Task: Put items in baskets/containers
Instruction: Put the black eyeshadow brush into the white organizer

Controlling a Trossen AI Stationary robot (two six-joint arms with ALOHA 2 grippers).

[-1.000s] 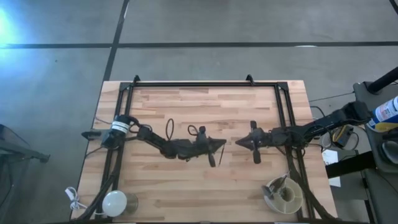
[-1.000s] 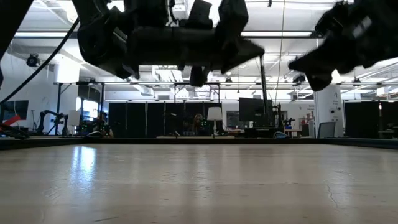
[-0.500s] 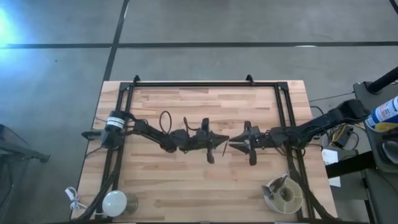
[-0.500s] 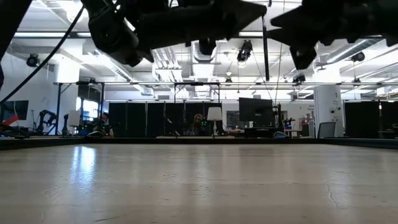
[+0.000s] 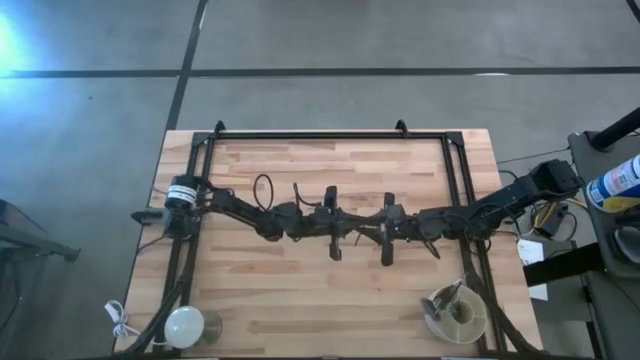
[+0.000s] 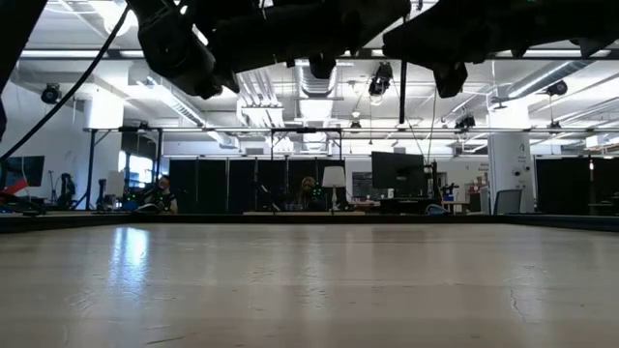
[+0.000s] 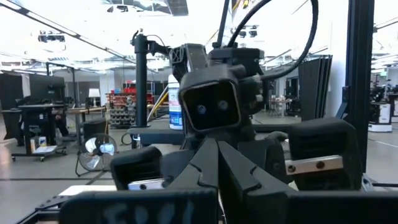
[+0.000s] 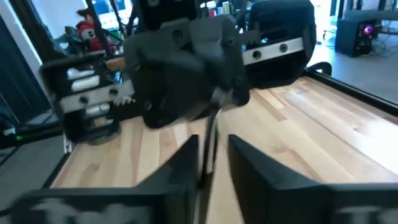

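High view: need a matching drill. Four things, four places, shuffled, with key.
Things:
1. cream tub
2. white dome
3. left tool
4. blue-labelled bottle

Places, by the high view:
A. off the table, past its right edge
B. over the middle of the table, facing the other arm
C. table's bottom-left corner
D. table's bottom-right corner

Pairs: 1-D, 2-C, 3-B, 4-A

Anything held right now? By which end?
The left tool appears shut on a thin brush, gripping one end; which end cannot be told. The other end sits between the open fingers of the right tool, not yet clamped.
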